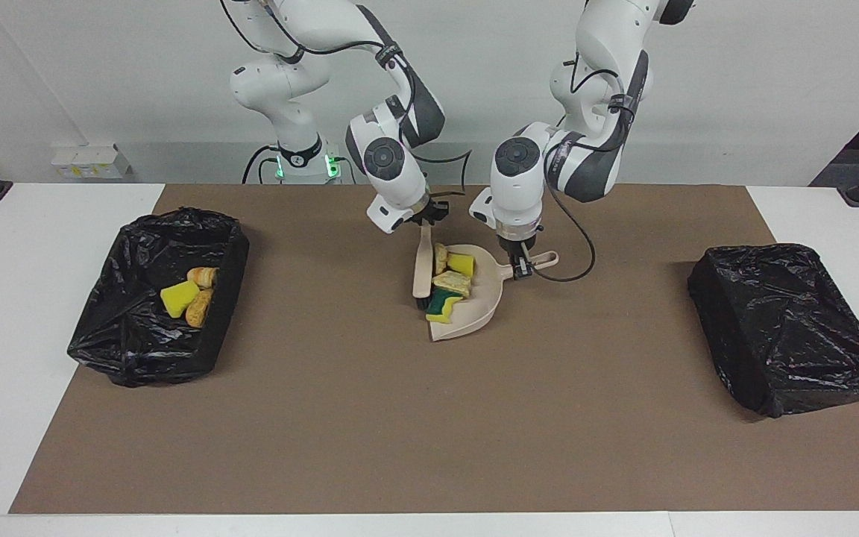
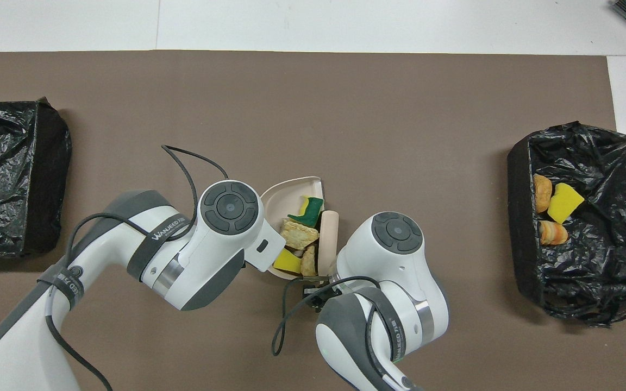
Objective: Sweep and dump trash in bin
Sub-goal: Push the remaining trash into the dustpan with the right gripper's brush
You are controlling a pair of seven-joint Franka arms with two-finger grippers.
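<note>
At the right arm's end of the table an open bin [image 1: 157, 298] lined with black plastic holds three scraps [image 1: 189, 295] — a yellow sponge piece and two orange-brown lumps. Mid-table, the right gripper [image 1: 423, 221] is clamped on the beige brush [image 1: 422, 270], whose bristles stand at the mouth of the beige dustpan [image 1: 474, 317]; four more scraps [image 1: 450, 283] lie in the pan. The left gripper [image 1: 521, 262] grips the dustpan's handle — toward the left arm's end sits a second black-lined bin [image 1: 787, 324].

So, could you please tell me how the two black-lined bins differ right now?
The bin at the right arm's end sits open side up and holds three scraps; the bin at the left arm's end shows no opening and no trash. Both are wrapped in black plastic and stand on the brown mat.
</note>
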